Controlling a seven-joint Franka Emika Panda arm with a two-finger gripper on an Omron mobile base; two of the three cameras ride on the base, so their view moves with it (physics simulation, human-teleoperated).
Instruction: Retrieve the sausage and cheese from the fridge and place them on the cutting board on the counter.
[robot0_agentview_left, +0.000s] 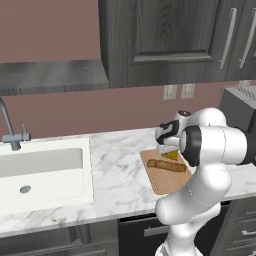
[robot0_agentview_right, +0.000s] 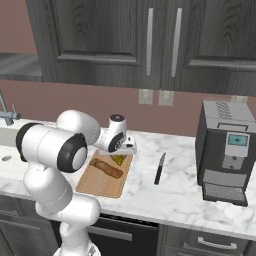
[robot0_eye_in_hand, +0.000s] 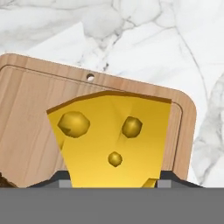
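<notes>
The yellow cheese (robot0_eye_in_hand: 113, 135) wedge sits between my gripper's (robot0_eye_in_hand: 113, 181) fingers, just above the far corner of the wooden cutting board (robot0_eye_in_hand: 26, 109). The gripper is shut on it. In the base views the gripper (robot0_agentview_left: 169, 149) (robot0_agentview_right: 125, 149) hangs low over the board's (robot0_agentview_left: 165, 186) (robot0_agentview_right: 102, 186) back end, with a sliver of cheese (robot0_agentview_left: 172, 155) (robot0_agentview_right: 119, 159) showing under it. The dark reddish-brown sausage (robot0_agentview_left: 166, 165) (robot0_agentview_right: 106, 168) lies across the board's middle, close beside the cheese. The board rests on the white marble counter (robot0_agentview_left: 120, 165) (robot0_agentview_right: 175, 195). The fridge is out of view.
A white sink (robot0_agentview_left: 40, 170) with a grey faucet (robot0_agentview_left: 10, 130) lies left of the board. A black-handled knife (robot0_agentview_right: 159, 168) lies on the counter right of the board, and a grey coffee machine (robot0_agentview_right: 225, 150) stands further right. Dark wall cabinets (robot0_agentview_right: 150, 40) hang overhead.
</notes>
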